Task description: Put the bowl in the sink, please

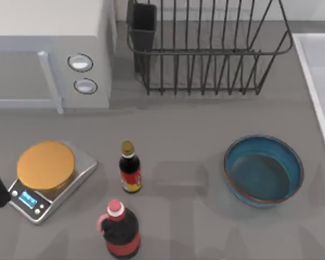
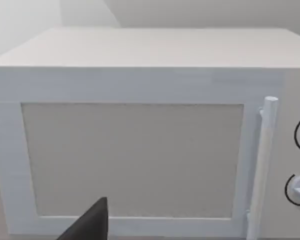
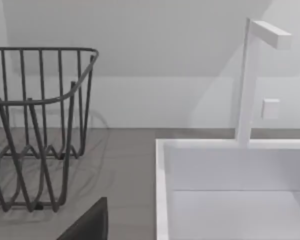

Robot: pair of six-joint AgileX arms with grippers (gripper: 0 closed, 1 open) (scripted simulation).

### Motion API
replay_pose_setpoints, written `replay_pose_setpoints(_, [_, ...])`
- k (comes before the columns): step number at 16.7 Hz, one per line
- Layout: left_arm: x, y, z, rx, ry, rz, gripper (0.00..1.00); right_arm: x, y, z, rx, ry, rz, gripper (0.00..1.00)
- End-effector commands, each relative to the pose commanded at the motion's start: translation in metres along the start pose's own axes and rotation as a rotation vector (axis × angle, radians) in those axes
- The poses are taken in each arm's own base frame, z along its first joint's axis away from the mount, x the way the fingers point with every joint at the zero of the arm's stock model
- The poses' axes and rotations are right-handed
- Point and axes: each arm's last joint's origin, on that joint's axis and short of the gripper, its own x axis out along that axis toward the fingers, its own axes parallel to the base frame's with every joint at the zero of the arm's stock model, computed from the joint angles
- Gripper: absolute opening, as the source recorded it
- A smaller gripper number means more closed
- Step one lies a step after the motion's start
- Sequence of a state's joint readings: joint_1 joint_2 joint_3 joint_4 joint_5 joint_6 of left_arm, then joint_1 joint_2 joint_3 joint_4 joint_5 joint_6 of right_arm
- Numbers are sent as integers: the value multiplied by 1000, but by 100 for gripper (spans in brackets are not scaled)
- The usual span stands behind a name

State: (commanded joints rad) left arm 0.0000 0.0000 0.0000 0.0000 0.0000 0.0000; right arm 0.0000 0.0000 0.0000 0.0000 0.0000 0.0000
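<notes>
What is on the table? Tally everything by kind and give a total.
Dark glass bottles: 2
Teal-blue round bowl: 1
Silver scale with orange disc: 1
White microwave: 1
Black wire dish rack: 1
White rectangular sink: 1
Total: 7

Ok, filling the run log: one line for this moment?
bowl: on table, untouched | sink: right of it | left arm: parked at left edge

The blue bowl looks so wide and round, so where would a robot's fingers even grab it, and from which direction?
Probably by the rim. The bowl sits upright and open on the table, too wide to span, so one finger would go inside the wall and one outside, coming straight down from above. The right-hand rim looks best, since it faces the sink at the table's right edge.
</notes>
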Motion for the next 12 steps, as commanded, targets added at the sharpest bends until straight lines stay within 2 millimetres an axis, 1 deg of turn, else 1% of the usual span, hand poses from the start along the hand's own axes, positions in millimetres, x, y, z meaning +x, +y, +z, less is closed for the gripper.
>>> replay_pose_setpoints(3, [0,0,0,0,0,0,100,0,0,2,3,9,3,100])
replay_pose_setpoints(5, [0,0,0,0,0,0,100,0,2,11,15,55,14,100])
replay_pose_setpoints(7, [0,0,0,0,0,0,100,3,4,27,33,135,30,100])
replay_pose_setpoints(9, [0,0,0,0,0,0,100,10,7,47,54,254,47,100])
replay_pose_setpoints(12, [0,0,0,0,0,0,100,34,15,73,80,505,67,100])
